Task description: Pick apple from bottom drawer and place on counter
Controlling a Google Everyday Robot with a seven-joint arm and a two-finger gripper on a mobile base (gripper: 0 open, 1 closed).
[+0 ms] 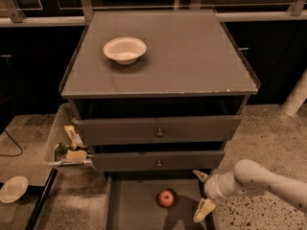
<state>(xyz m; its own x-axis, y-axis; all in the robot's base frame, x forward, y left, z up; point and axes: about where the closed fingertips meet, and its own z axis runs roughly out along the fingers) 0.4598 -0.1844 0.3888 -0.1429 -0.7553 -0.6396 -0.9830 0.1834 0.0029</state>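
Observation:
The apple (166, 198) is small, red and round and lies on the grey floor of the open bottom drawer (134, 207), below the two knobbed drawers. My gripper (202, 191) is open, at the drawer's right side just right of the apple and apart from it. One fingertip sits near the middle drawer's lower edge, the other lower by the drawer's right wall. The white arm reaches in from the right. The counter (192, 56) is the flat grey cabinet top above.
A white bowl (124, 49) stands on the counter's left rear. A clear bin (64, 145) with scraps hangs at the cabinet's left. A white plate (13, 189) lies on a black-framed stand at left. A white post (295, 97) stands at right.

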